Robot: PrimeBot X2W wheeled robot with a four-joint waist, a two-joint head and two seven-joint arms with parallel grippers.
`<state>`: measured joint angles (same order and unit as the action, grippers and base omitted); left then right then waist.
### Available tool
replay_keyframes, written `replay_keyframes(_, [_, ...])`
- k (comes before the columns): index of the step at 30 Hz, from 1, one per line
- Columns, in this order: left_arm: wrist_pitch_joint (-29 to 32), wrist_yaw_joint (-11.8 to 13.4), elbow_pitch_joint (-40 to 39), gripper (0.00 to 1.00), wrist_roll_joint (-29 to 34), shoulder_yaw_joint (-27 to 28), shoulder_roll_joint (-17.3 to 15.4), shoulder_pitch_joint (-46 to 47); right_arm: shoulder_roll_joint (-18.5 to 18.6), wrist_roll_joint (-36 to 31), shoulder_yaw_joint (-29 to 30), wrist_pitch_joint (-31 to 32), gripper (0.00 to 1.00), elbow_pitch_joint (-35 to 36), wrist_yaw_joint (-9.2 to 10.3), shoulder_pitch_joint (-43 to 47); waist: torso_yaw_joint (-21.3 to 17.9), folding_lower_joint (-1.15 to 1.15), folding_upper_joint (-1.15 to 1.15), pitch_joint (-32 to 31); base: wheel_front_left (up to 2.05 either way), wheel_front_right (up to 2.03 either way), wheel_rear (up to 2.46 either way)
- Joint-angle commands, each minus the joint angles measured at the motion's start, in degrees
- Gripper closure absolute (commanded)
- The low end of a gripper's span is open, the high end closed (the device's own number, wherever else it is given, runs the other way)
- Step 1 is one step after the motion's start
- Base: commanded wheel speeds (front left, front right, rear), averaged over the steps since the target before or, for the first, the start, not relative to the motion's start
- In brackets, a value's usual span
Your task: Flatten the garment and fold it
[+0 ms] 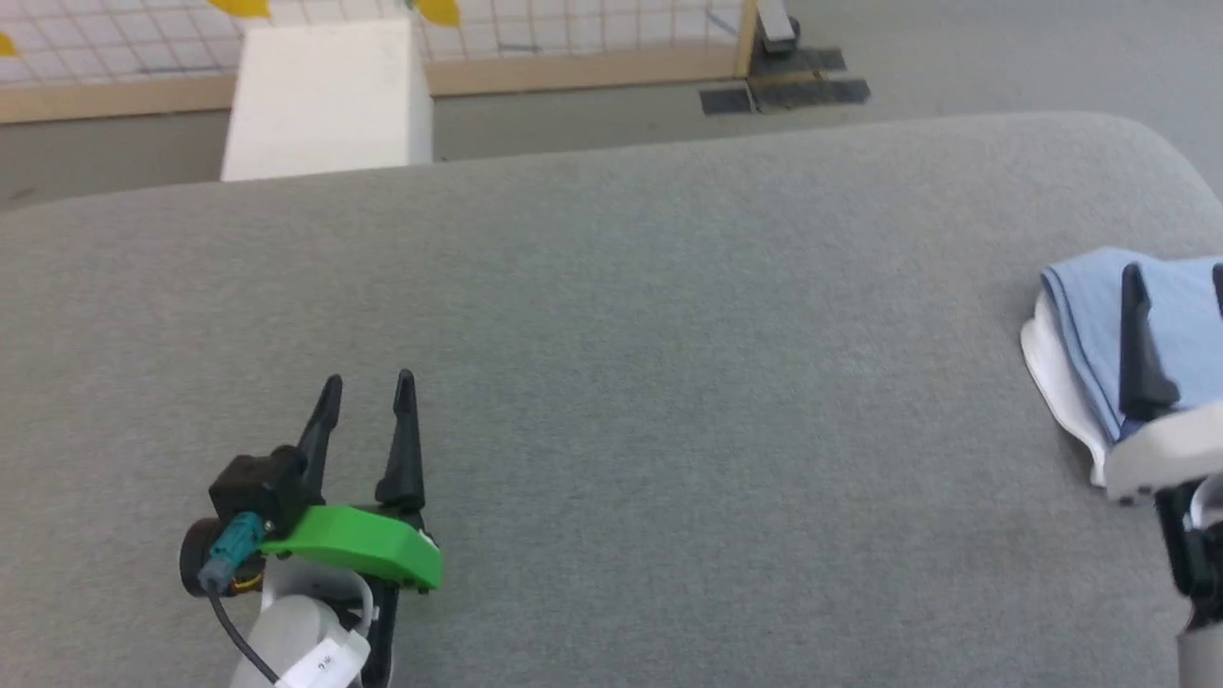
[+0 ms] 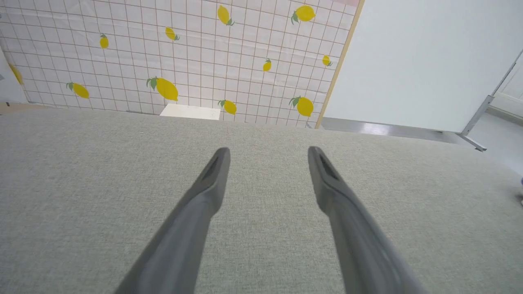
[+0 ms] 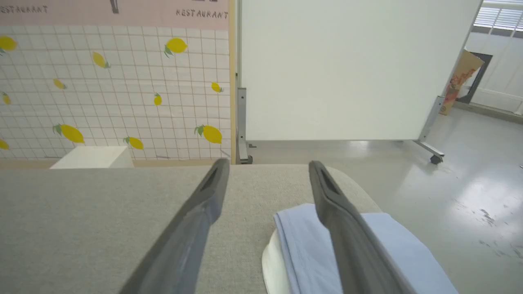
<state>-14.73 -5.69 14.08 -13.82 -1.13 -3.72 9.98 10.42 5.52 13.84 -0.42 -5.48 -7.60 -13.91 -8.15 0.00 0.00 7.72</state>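
Your head view has the left hand [image 1: 368, 380] spread wide and empty over the grey bench [image 1: 669, 334], and the right hand [image 1: 1177, 277] as wide above the folded garment [image 1: 1089, 315] at the bench's right edge, gripping nothing. Your left wrist view looks over the bench to a lemon-print wall [image 2: 196, 53]. Your right wrist view has one finger [image 3: 347, 237] over the blue cloth, with a white panel [image 3: 347, 73] beyond.

We have bare grey tabletop [image 1: 669, 334] across the middle. The garment [image 1: 1084, 325] blocks the right edge, a white box [image 1: 325, 96] beyond.
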Motion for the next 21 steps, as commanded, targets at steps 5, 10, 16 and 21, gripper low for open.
replay_keyframes(5, [-0.26, -0.31, 1.04, 0.00, -1.17, -1.40, 0.43, -1.87, -2.51, 2.46, -3.55, -2.30, 0.00, 6.49, 0.11, 7.53, 6.62, 0.00, 0.00, -5.84, 0.00, 0.00, 0.00])
replay_keyframes(10, [-0.26, -0.24, 1.95, 0.00, -1.24, -2.48, 0.62, -2.62, -3.89, 3.79, -6.44, -4.36, 0.00, 7.33, 0.11, 11.93, 8.74, 0.00, 0.00, -7.20, 0.00, 0.00, 0.00])
replay_keyframes(16, [-0.26, 0.33, 2.26, 0.00, -1.38, -3.29, 0.74, -3.55, -5.61, 4.34, -7.62, -6.12, 0.00, 5.47, 0.11, 14.90, 10.32, 0.00, 0.00, -8.21, 0.00, 0.00, 0.00])
replay_keyframes(21, [-0.27, 0.67, 2.21, 0.00, -1.64, -3.52, 0.79, -4.34, -6.95, 3.74, -7.53, -6.41, 0.00, 5.43, 0.11, 16.85, 10.60, 0.00, 0.00, -8.65, 0.00, 0.00, 0.00])
